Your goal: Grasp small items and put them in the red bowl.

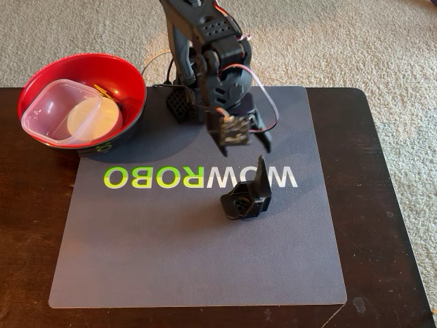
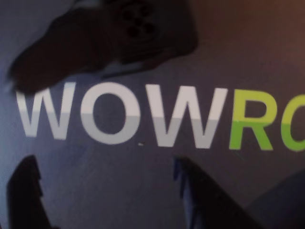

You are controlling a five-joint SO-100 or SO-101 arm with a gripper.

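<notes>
With the gripper (image 1: 242,140) spread empty above the mat (image 1: 171,260), we lower it squarely over the black part (image 1: 247,198) near mid-mat before closing.

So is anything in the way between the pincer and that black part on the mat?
Nothing visible. The open pincer hangs just behind the black printed part, with only bare mat between them.

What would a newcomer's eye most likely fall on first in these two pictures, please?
Probably the red bowl at the mat's far left corner in the fixed view, with a clear square tub and a small white dish inside. Next, the black printed part alone mid-mat by the WOWROBO lettering, just in front of the open gripper hanging above the mat.
</notes>
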